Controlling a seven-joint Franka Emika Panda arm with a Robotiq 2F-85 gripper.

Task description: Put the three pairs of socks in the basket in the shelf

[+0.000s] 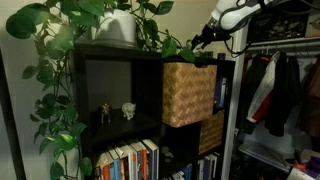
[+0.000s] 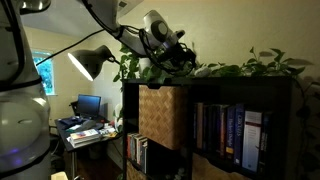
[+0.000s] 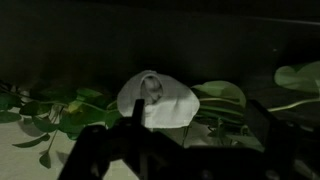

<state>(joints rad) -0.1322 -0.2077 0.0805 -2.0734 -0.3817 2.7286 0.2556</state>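
Note:
A white rolled pair of socks [image 3: 158,100] lies on top of the black shelf [image 1: 110,60] among green leaves; it shows only in the wrist view. My gripper [image 3: 200,128] hovers just short of it, jaws open and empty, with the left finger near the sock's edge. In both exterior views the gripper [image 1: 205,38] [image 2: 185,55] is above the shelf's top [image 2: 215,90], over the compartment holding the tan wicker basket [image 1: 190,92] [image 2: 163,112]. No other socks are visible.
A trailing plant [image 1: 60,60] in a white pot [image 1: 118,28] covers the shelf top. A smaller, darker basket [image 1: 211,131] sits below the tan one. Books [image 2: 235,135] fill other compartments. A clothes rack [image 1: 280,90] stands beside the shelf. A lamp [image 2: 88,62] and desk [image 2: 85,130] are nearby.

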